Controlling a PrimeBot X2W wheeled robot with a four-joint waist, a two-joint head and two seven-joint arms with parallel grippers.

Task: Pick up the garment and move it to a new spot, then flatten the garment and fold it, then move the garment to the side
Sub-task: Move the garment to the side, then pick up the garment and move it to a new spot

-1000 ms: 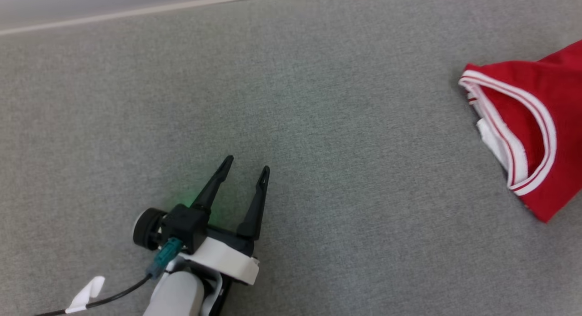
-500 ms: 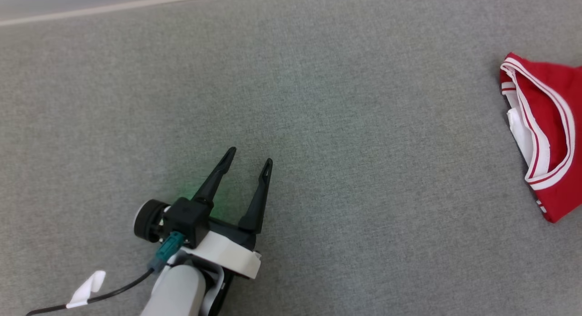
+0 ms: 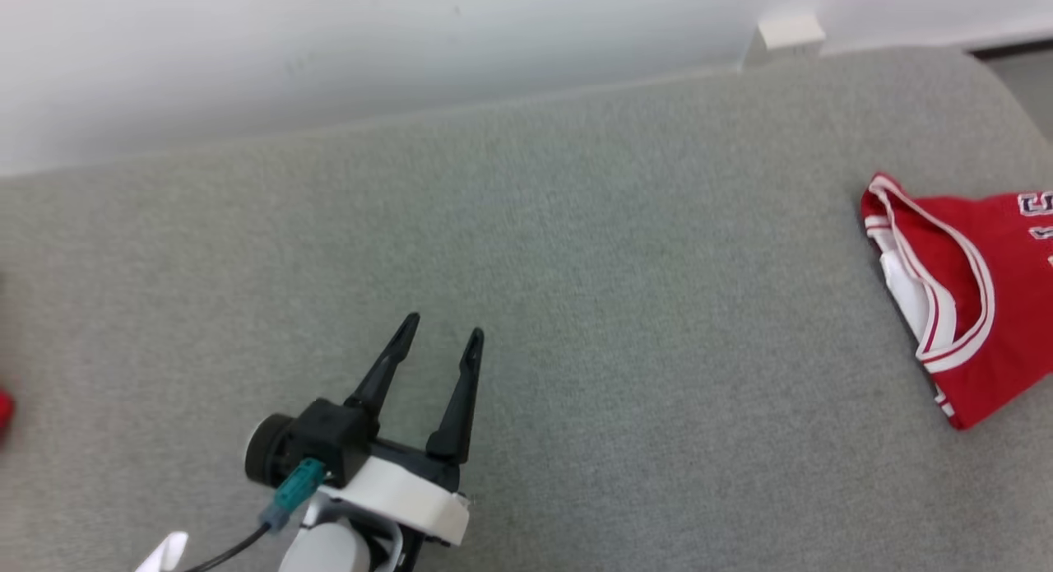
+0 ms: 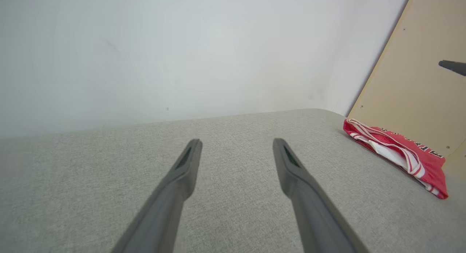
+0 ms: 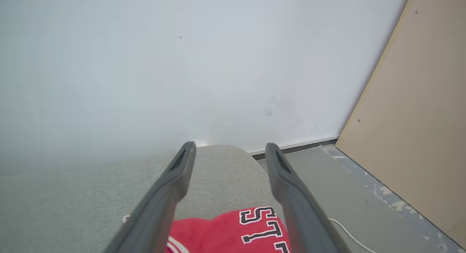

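Head view, far left edge: a small red scrap (image 3: 3,411) peeks in, too little of it showing to tell what it is. At the lower left of the frame, the left gripper (image 3: 442,327) has its two long dark fingers spread apart with nothing between them. It sits over a wide grey fabric-covered surface (image 3: 576,267). A white tag (image 3: 164,549) hangs on a black cable (image 3: 238,541) at the bottom edge beside its wrist. Across at the right, well apart from that gripper, the red jersey with white-striped trim (image 3: 991,309) lies folded over near the surface's rounded right end, partly cut off by the frame's edge. A small white block (image 3: 786,33) sits at the upper right, where the surface meets the pale wall (image 3: 329,45).

Left wrist view: the spread fingers rise from the lower middle over the grey surface. The jersey lies at the right middle, with a tan wooden panel (image 4: 418,82) behind it in the upper right.

Right wrist view: the right gripper (image 5: 230,146) is spread too and grips nothing. Between its fingers at the bottom lies the jersey, lettered "ST". The fingers do not touch the cloth. To the right is a grey floor (image 5: 327,180) with a thin white cord (image 5: 349,231).
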